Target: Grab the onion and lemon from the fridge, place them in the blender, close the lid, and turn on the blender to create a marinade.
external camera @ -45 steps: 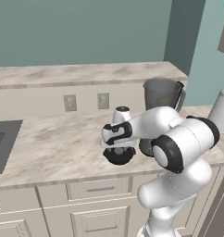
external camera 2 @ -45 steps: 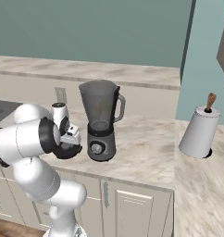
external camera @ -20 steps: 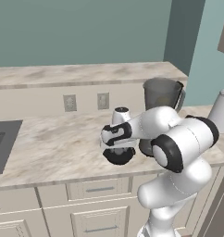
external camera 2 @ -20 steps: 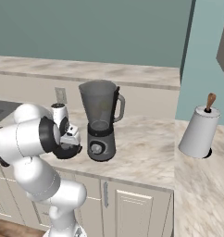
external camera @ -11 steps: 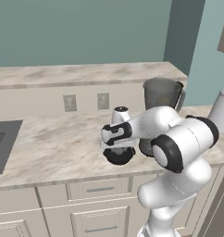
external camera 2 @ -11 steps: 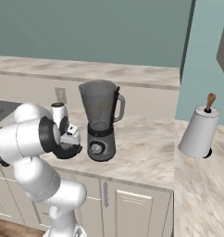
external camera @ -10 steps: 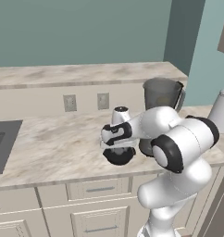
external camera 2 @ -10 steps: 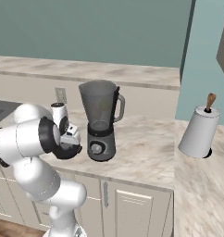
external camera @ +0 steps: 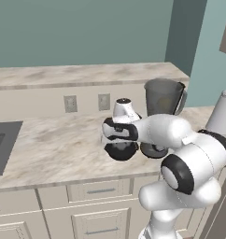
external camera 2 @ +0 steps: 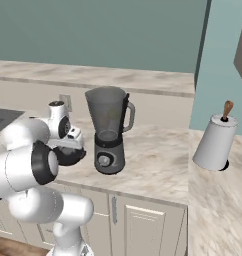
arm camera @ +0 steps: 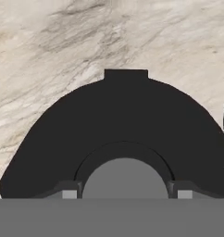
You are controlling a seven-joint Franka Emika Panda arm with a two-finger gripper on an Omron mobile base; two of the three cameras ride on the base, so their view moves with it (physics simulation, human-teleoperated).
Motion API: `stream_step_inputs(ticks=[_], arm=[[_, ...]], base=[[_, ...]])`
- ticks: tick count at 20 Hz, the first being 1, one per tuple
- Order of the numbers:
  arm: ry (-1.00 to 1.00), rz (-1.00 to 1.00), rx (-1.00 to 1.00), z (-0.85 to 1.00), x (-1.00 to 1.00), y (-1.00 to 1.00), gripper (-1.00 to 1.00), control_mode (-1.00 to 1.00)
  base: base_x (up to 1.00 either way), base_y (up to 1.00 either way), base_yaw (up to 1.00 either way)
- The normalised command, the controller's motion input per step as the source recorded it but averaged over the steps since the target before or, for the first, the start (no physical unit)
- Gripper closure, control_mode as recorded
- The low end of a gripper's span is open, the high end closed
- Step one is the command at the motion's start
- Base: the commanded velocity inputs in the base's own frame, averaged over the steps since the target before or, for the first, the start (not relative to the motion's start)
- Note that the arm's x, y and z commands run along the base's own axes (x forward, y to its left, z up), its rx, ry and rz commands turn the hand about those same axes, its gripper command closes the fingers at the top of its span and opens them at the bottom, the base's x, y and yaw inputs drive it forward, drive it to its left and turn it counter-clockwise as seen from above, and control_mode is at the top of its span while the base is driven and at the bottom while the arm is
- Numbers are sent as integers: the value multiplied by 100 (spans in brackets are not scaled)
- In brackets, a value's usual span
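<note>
The end effector [arm camera: 125, 194] is down low over the lid [arm camera: 132, 125], w/ one fingertip [arm camera: 70, 193] on each side of the grey knob [arm camera: 125, 178]. The fingers look spread wide, but they pinch the knob. The black lid is held just above the marble surface [external camera: 54, 149], just left of the blender [external camera 2: 109, 131]. The blender jar has no lid on top. A white jug [external camera 2: 215, 141] sits well off to the right.

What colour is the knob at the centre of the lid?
Grey, on the black lid; clearest in the hand view.
</note>
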Motion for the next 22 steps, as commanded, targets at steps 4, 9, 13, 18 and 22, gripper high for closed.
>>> stream_step_inputs(ticks=[4,9,13,18,22], arm=[[-13,0,-10,100,-2,9,100,-100],[-17,0,-16,100,0,11,100,-100],[-15,0,-13,100,6,0,100,-100],[-9,0,-9,100,18,0,100,-100],[-2,1,-3,100,32,0,100,-100]], base=[[0,0,0],[0,0,0],[0,0,0],[0,0,0],[0,0,0]])
